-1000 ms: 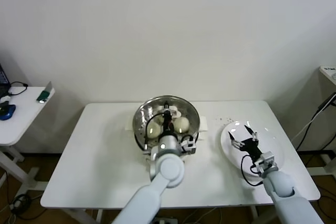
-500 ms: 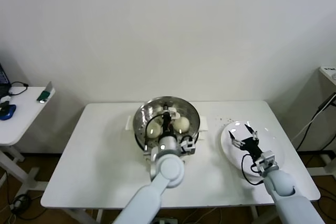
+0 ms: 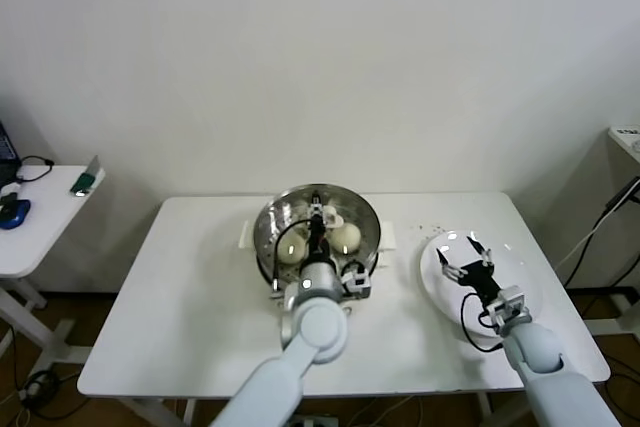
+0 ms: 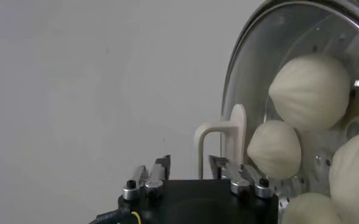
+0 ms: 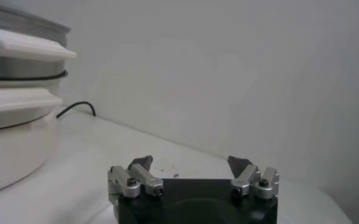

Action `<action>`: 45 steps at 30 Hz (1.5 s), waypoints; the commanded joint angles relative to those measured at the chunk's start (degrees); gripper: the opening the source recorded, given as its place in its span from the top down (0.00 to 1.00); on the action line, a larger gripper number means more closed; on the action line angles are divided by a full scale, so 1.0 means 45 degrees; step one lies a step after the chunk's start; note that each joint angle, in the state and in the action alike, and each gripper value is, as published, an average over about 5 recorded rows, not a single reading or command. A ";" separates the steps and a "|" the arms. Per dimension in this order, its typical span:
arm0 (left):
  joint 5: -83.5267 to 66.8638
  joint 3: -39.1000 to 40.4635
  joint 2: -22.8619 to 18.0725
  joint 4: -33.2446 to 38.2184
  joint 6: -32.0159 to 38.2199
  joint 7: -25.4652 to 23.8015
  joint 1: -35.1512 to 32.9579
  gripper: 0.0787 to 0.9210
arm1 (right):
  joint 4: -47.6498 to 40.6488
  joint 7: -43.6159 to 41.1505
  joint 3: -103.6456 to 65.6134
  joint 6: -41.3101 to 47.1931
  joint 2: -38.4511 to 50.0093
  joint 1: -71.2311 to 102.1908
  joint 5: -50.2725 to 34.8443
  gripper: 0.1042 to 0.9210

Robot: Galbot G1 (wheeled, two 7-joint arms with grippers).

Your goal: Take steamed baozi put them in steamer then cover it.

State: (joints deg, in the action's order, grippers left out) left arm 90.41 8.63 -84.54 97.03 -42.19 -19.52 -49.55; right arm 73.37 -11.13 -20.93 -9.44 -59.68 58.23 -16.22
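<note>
Four steamed baozi (image 4: 311,90) lie in the steamer (image 3: 270,245) under the cover (image 4: 252,73), so little remains. Left gripper (image 4: 188,173) spread beside the cover's handle (image 4: 223,137), gripping nothing; right gripper (image 3: 466,265) spread over the white plate (image 3: 525,287) beside the steamer.

In the head view the left arm (image 3: 318,292) hides the steamer's (image 3: 270,227) near rim; in the left wrist view the frame edge cuts off two baozi (image 4: 356,176).

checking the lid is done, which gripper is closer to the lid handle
Left. The left gripper sits right at the lid handle over the steamer; the right gripper is off to the side above the white plate.
</note>
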 commanded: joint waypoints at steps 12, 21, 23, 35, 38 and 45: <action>-0.1786 -0.0003 0.2108 0.3428 -0.0624 -0.0388 -0.1103 0.15 | 0.0251 0.0416 -0.0148 0.1317 -0.0044 -0.0204 -0.0495 0.12; -0.3066 -0.0844 0.3125 0.5195 -0.0579 0.0691 -0.2105 0.12 | 0.0282 0.0425 -0.0109 0.1336 -0.0019 -0.0239 -0.0456 0.12; -0.3648 -0.1411 0.3223 0.5564 -0.0429 0.1368 -0.2455 0.12 | 0.0293 0.0417 -0.0113 0.1309 -0.0011 -0.0225 -0.0451 0.12; -1.4357 -0.7940 0.2992 0.6684 0.4877 0.6312 -0.6393 0.12 | 0.0712 0.0232 -0.0386 0.1144 0.0005 0.0272 -0.0487 0.12; -1.7117 -0.9453 0.2436 0.6401 0.6838 0.6812 -0.7734 0.12 | 0.0870 0.0163 -0.0549 0.1071 -0.0008 0.0537 -0.0504 0.12; -1.9913 -1.0947 0.1186 0.4704 0.9904 0.6801 -0.8870 0.12 | 0.1287 0.0000 -0.0976 0.0979 -0.0054 0.1103 -0.0682 0.12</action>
State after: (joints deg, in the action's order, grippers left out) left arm 33.91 -21.85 -73.11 123.02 -36.94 3.44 -76.01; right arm 77.26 -10.71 -23.49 -4.82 -59.90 60.42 -18.61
